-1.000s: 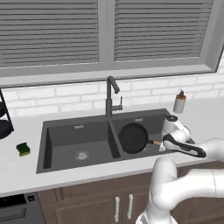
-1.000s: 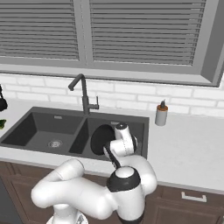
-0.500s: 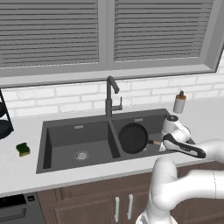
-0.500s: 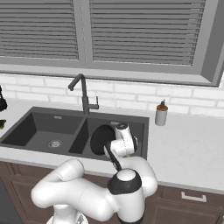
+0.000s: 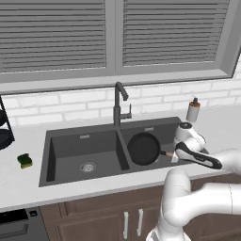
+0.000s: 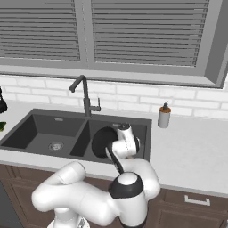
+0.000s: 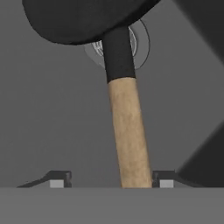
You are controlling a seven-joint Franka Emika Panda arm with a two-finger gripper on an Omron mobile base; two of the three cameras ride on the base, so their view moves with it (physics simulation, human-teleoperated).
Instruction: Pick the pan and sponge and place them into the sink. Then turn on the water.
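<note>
One white robot arm rises from the lower edge, bends at a bulky elbow in front of the cabinets and reaches forward and down over the right basin of the sink (image 5: 89,141), so that its hand (image 7: 108,183) hangs low above the front of that basin, wrist pointing down into it. Seen from the camera on the hand, the two dark fingertips (image 7: 59,178) stand spread to either side of the pan's wooden handle, with a clear gap between the left tip and the wood and the right tip close against it, so the hand is parted and grips nothing. The pan (image 5: 144,148), round and black, lies inside the right basin with its pale handle pointing toward the hand and the front right of the sink; from the right base view the pan (image 6: 103,141) shows partly behind the wrist. In the hand view the pan (image 7: 83,17) covers part of the round silver drain (image 7: 139,43) beneath it. A tall dark gooseneck faucet (image 5: 119,104) stands behind the divider between the two basins. The small green and yellow sponge (image 5: 25,160) sits on the pale bench (image 5: 19,186) to the left of the sink, well apart from the hand. A small soap bottle (image 5: 193,110) stands on the bench behind the right rear corner of the sink.
</note>
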